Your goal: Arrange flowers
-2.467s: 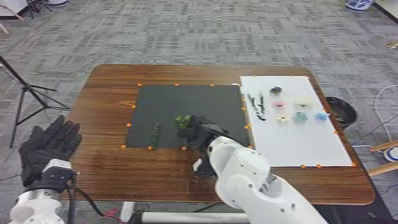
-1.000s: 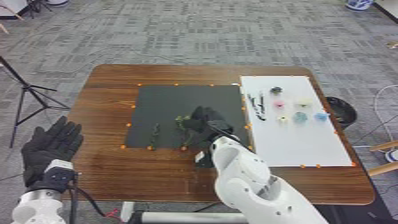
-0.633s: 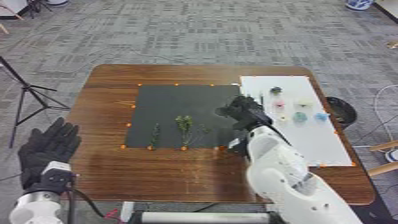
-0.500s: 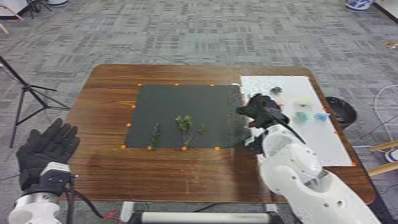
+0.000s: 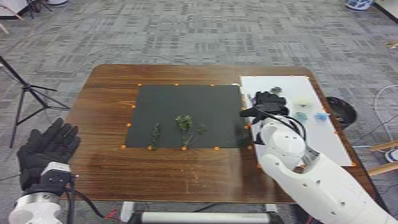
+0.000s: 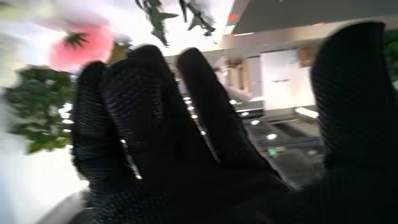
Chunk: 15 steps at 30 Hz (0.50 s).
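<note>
My right hand [image 5: 268, 104] is over the left part of the white sheet [image 5: 324, 147], covering some of what lies there. Beyond it lies a dark item [image 5: 276, 90]; to its right are a pale yellow flower [image 5: 304, 103] and light blue ones [image 5: 321, 116]. On the dark mat [image 5: 182, 97] lie a thin green stem [image 5: 155, 136] and, beside it, leafy sprigs [image 5: 185, 127]. In the right wrist view the same hand [image 6: 169, 165] has straight fingers holding nothing, near a pink flower [image 6: 80, 47] and green leaves [image 6: 40, 105]. My left hand [image 5: 46, 150] rests open, palm up.
The brown table [image 5: 160, 175] extends around mat and sheet, with orange markers along their edges. A black round container [image 5: 341, 112] stands off the table's right edge, and a tripod [image 5: 27, 90] is to the left on the floor.
My right hand has moved from the dark mat rightward onto the white sheet, uncovering the sprigs on the mat's near part. It now covers the pink flower. The left hand has barely moved.
</note>
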Motion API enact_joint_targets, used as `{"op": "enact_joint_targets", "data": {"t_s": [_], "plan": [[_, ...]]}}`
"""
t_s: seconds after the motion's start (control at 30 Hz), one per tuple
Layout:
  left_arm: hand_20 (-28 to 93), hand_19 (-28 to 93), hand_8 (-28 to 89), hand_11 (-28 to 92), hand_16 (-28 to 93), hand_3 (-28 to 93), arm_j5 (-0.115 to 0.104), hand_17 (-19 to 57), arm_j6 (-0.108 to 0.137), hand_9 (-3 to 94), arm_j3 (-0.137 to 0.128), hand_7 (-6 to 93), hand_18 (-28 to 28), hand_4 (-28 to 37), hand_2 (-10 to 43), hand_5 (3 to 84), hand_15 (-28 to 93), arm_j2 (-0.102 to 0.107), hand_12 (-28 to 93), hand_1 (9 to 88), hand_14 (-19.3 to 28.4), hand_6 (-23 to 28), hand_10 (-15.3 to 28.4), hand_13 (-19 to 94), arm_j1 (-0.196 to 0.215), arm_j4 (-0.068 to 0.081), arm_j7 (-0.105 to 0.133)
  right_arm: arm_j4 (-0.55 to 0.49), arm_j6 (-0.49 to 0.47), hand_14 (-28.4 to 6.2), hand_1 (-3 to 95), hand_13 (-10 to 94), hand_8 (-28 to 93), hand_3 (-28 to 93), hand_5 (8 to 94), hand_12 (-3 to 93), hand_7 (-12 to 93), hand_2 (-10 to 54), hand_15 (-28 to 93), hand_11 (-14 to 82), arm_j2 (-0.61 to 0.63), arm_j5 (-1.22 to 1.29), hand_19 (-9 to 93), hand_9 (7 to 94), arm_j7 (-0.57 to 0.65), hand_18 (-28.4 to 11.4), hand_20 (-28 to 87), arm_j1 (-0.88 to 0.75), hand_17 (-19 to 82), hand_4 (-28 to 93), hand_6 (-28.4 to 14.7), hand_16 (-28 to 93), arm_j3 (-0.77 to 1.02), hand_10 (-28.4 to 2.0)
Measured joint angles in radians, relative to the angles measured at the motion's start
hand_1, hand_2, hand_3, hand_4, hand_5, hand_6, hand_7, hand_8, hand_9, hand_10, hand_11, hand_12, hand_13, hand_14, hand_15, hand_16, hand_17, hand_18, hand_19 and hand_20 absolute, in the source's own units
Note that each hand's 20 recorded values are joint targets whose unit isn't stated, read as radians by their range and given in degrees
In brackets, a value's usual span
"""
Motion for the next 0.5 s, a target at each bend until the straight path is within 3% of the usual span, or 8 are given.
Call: {"op": "enact_joint_targets", "data": {"t_s": [0.13, 0.3, 0.5], "plan": [[12, 27, -10, 27, -7, 72, 0.000, -5.5, 0.003, 38.2, 0.000, 15.0, 11.9, -28.3, 18.4, 44.4, 37, -0.003, 9, 23.6, 14.8, 8.1, 16.0, 28, 0.000, -0.002, -0.001, 0.031, -0.014, -19.3, 29.0, 59, -4, 60, 52.6, 39.3, 18, -9.5, 81, 53.7, -0.002, -0.028, 87, 47.8, 0.014, -28.4, 28, 0.053, 33, -28, -14.2, 37, -0.027, -27.5], [12, 28, -10, 27, -7, 72, -0.002, -5.5, 0.004, 38.1, 0.001, 14.9, 11.9, -28.3, 18.4, 44.4, 37, -0.003, 9, 23.6, 14.8, 8.1, 16.0, 28, 0.002, -0.002, 0.003, 0.035, -0.040, -19.4, 30.4, 60, -4, 57, 53.6, 42.1, 19, -9.5, 81, 54.4, 0.002, -0.140, 87, 47.9, 0.018, -28.4, 29, 0.081, 33, -28, -14.2, 39, -0.051, -27.4], [12, 28, -10, 27, -7, 72, -0.002, -5.5, 0.005, 38.2, 0.003, 14.8, 11.9, -28.3, 18.3, 44.5, 37, -0.003, 9, 23.7, 14.8, 8.1, 16.0, 28, 0.002, -0.003, 0.003, 0.095, -0.117, -19.7, 29.5, 59, -5, 53, 54.3, 43.2, 18, -9.5, 81, 54.1, -0.002, -0.070, 86, 47.6, 0.016, -28.4, 31, 0.149, 32, -28, -14.2, 41, -0.109, -27.6]]}}
